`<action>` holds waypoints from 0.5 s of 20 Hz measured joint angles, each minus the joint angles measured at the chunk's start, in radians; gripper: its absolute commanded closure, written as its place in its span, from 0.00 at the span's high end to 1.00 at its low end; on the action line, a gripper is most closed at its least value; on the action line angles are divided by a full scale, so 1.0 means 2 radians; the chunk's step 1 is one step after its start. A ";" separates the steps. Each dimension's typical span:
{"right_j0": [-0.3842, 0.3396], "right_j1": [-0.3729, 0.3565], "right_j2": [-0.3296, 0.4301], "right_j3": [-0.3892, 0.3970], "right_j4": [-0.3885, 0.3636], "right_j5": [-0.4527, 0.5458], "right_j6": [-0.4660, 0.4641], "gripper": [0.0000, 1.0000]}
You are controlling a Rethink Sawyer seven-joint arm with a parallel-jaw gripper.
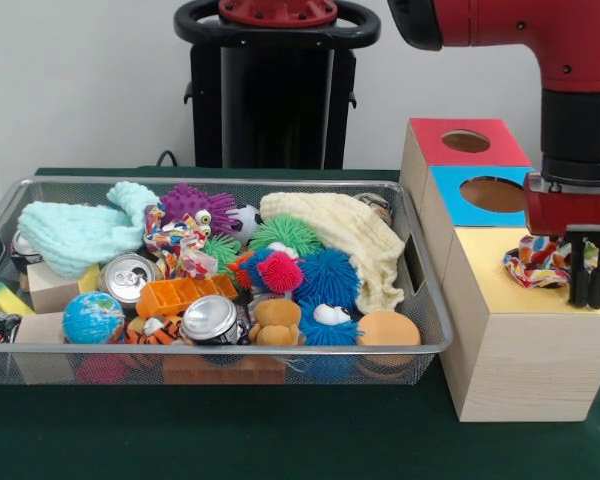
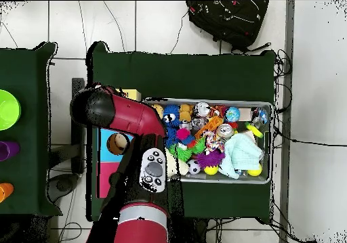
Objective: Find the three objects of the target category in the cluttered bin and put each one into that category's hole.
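Wide shallow silver wire-mesh bin (image 1: 420, 262) with metal rim, level, packed with clutter, just left of the yellow-topped pale wooden cube box (image 1: 500, 345). One spotted white knotted cloth twist (image 1: 183, 243) lies left of centre in the bin. Another (image 1: 537, 262) hangs over the yellow top. The hole is hidden behind that cloth

Robotics lab, red and black arm (image 1: 570, 90) on a black pedestal (image 1: 275, 90), green-covered counter (image 1: 230, 430), plain white wall (image 1: 80, 80), tiled floor (image 2: 169, 24) with trailing cables (image 2: 291, 135), backpack (image 2: 227, 20) dumped on the floor
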 measured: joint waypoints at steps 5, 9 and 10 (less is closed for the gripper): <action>0.002 -0.014 -0.007 -0.001 -0.001 0.010 0.000 0.00; 0.007 -0.027 -0.021 -0.008 -0.001 0.043 0.000 0.00; 0.010 -0.035 -0.028 -0.015 -0.001 0.067 0.000 0.00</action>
